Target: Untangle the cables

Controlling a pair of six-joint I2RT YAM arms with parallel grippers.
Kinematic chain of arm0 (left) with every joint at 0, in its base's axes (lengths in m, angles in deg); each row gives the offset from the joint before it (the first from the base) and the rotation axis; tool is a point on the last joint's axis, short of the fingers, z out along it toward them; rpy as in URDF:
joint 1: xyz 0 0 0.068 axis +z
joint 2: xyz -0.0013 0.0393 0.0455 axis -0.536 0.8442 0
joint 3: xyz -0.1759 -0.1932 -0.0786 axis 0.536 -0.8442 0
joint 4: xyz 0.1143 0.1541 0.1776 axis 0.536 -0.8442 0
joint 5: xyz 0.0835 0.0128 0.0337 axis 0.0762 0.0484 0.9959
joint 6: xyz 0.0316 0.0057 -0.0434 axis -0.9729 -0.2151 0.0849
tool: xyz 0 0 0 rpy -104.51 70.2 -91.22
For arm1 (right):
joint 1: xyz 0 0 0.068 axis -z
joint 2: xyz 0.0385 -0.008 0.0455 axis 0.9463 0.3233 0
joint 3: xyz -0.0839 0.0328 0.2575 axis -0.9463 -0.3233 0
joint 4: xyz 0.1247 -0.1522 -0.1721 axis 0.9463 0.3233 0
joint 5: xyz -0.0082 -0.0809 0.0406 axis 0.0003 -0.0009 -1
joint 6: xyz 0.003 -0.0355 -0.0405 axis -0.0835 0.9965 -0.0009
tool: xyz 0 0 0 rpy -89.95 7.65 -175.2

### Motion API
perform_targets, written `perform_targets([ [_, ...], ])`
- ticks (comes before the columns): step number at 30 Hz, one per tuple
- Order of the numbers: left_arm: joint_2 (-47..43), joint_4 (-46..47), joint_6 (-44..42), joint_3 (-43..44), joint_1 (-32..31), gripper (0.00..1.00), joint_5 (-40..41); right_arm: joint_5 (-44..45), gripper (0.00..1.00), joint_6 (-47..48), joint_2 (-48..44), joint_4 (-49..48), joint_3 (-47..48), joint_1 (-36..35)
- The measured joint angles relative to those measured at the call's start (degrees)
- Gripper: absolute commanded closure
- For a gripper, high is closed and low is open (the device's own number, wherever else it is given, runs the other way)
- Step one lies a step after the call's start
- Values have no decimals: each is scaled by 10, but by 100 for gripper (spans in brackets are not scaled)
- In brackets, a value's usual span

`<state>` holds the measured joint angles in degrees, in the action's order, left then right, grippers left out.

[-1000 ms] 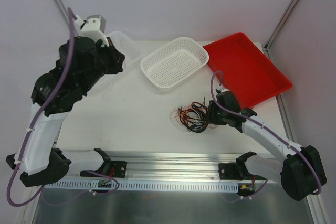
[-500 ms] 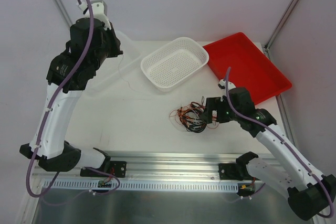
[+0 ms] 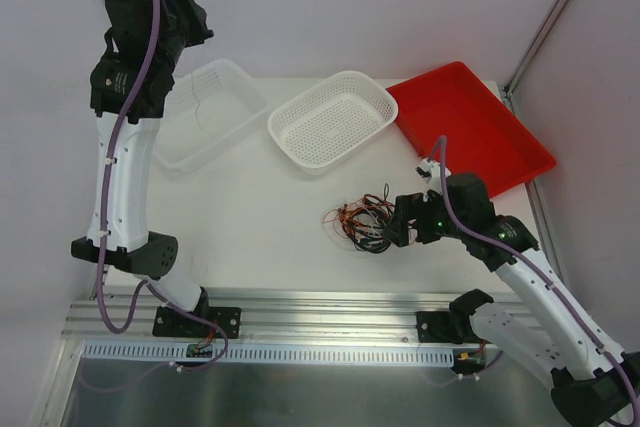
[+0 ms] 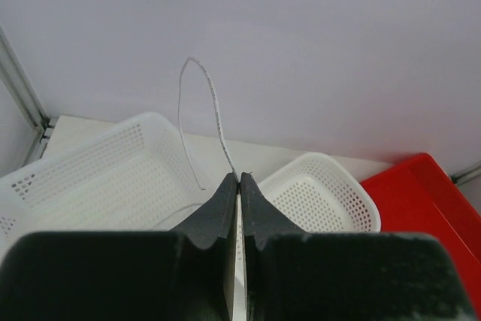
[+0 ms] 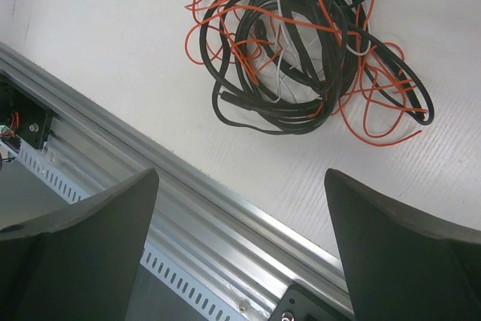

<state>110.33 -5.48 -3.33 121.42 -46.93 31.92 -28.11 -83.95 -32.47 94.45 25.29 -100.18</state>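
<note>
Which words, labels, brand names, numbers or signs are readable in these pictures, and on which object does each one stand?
No text can be read in any view.
left basket, middle basket, red tray: plain, no label visible.
cables: no print visible.
thin white wire pinched in the left gripper: fine marks along it, too small to read.
</note>
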Motion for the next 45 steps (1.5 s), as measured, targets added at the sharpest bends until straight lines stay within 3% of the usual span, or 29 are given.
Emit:
perform_targets([
  [8, 26, 89, -1, -7, 83, 100, -19, -15, 3, 19, 26, 0, 0, 0],
  [13, 46, 98, 39, -8, 108, 100, -90, -19, 3, 26, 46, -1, 0, 0],
  [24, -9, 115, 129, -52, 107, 100, -297, -20, 3, 25, 62, -10, 0, 0],
  [34, -31, 118, 165, -53, 108, 100, -388, -19, 3, 7, 37, -18, -17, 0],
  [45, -32, 143, 169, -27, 107, 100, -399, -19, 3, 0, 35, -19, -19, 0],
])
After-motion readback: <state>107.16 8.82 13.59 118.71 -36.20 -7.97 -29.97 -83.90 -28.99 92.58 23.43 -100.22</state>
